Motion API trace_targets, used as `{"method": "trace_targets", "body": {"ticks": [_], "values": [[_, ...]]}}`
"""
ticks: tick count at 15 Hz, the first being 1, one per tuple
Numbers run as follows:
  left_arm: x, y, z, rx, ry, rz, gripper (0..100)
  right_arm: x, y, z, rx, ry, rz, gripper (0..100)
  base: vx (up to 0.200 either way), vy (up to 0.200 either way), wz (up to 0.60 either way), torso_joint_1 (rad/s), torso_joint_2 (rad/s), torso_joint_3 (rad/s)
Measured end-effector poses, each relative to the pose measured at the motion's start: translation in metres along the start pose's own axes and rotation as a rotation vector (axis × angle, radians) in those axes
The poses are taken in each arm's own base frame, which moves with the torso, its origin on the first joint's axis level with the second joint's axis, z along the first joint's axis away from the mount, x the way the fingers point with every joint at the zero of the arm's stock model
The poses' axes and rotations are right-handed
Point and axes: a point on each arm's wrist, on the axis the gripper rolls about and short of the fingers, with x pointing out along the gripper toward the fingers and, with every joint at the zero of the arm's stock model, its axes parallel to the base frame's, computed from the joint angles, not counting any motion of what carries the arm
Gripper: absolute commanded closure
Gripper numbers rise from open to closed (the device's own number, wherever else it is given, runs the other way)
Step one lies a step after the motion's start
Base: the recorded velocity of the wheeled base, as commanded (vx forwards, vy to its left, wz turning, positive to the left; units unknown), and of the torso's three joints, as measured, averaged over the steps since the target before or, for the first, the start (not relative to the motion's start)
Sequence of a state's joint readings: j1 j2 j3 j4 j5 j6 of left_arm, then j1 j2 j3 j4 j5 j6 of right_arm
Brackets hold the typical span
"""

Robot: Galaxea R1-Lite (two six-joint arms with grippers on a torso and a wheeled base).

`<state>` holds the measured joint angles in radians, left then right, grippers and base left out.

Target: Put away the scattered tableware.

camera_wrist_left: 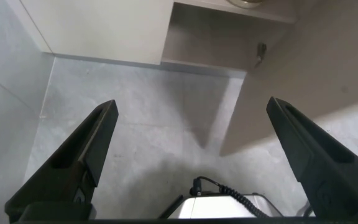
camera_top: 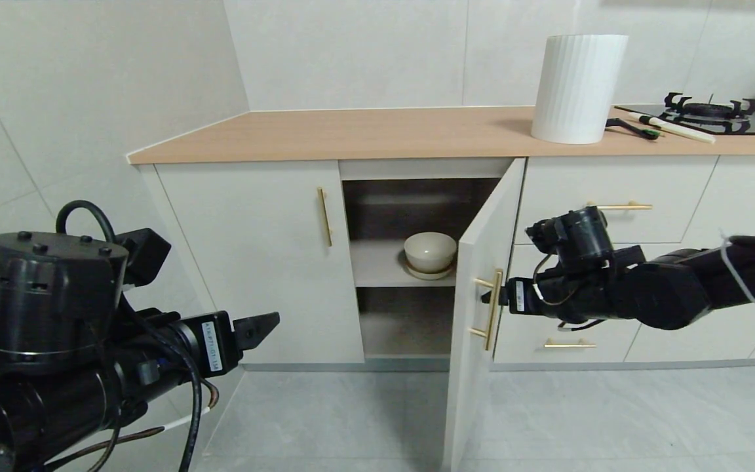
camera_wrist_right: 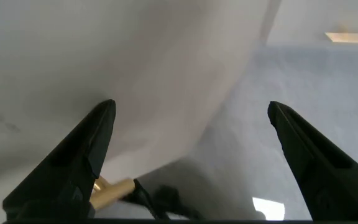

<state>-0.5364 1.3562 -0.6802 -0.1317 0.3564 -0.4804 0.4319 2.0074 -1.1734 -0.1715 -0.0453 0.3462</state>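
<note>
Lowest and closest, the left gripper [camera_top: 256, 328] is held out above the grey floor tiles [camera_top: 351, 419], its fingers spread wide with nothing between them. Further in, the right gripper [camera_top: 487, 298] is seen at the brass handle [camera_top: 494, 308] of the open cabinet door [camera_top: 482, 229]; its fingers are likewise held apart, and the handle is seen just beside one of them, not clamped. Behind the door, a cream bowl [camera_top: 430, 251] is found on a small plate [camera_top: 427, 273] on the cabinet's middle shelf [camera_top: 377, 265]. Above, on the wooden counter [camera_top: 351, 134], a white ribbed container [camera_top: 577, 88] is stood upright, with two long utensils [camera_top: 676, 128] laid just beside it and a gas hob [camera_top: 712, 111] set at the far right
</note>
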Motion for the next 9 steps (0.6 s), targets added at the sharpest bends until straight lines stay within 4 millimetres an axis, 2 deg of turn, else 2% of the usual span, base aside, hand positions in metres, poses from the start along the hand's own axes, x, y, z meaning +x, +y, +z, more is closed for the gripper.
{"method": "trace_targets", "body": {"ticks": [2, 5, 9], "values": [[0.001, 0.000, -0.001, 0.002, 0.003, 0.001, 0, 0.021, 0.012, -0.001, 0.003, -0.008, 0.024, 0, 0.000, 0.000, 0.00, 0.000, 0.00, 0.000], [0.002, 0.000, -0.002, 0.005, 0.009, 0.006, 0, 0.046, 0.019, -0.007, 0.016, -0.050, 0.055, 0, 0.000, 0.000, 0.00, 0.000, 0.00, 0.000], [0.007, -0.001, -0.004, 0.013, 0.027, 0.015, 0, 0.063, 0.017, -0.017, 0.032, -0.031, 0.047, 0, 0.000, 0.000, 0.00, 0.000, 0.00, 0.000]]}}
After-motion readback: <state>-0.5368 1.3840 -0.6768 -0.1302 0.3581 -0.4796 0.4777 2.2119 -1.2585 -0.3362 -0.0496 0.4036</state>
